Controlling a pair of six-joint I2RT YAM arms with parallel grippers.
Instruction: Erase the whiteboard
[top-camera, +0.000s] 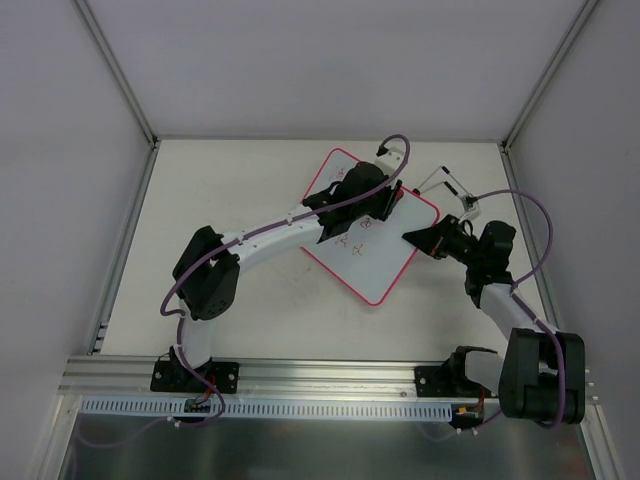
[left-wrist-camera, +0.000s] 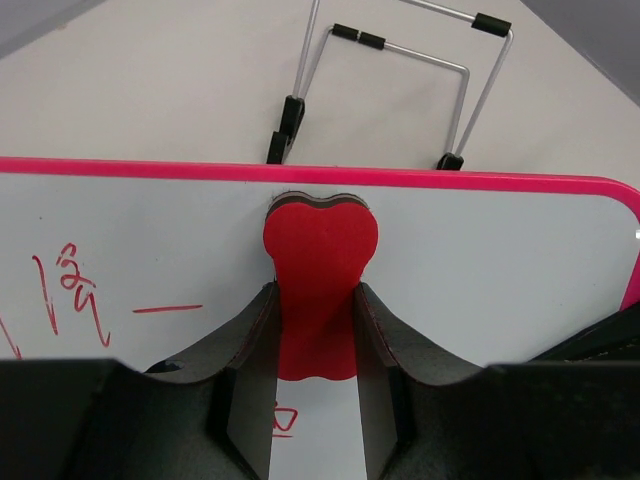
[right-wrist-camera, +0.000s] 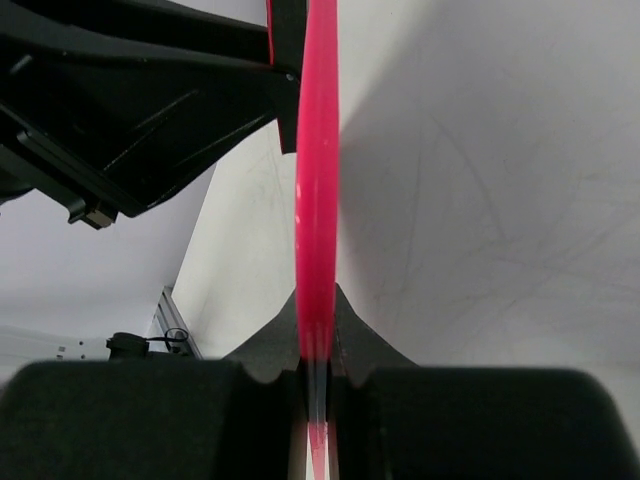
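On pale table (top-camera: 200, 200), whiteboard (top-camera: 385, 265) pinched at edge by closed right claw (right-wrist-camera: 318, 350), left claw (left-wrist-camera: 318, 300) clamped on red eraser (left-wrist-camera: 320, 245) at far rim, red writing (left-wrist-camera: 70, 290) left of it.

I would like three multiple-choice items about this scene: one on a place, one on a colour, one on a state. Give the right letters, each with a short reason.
1. Where is the red eraser?
A. held high in the air
B. against the whiteboard, near its pink frame
C. lying loose, ungripped

2. What colour is the handwriting?
A. blue
B. black
C. red

3. What is the right gripper doing?
A. pinching the whiteboard's edge
B. hanging open
C. holding the eraser

Answers:
1. B, the left gripper holds it on the white surface just below the frame.
2. C, the strokes in the left wrist view are red.
3. A, its fingers are shut on the pink frame.
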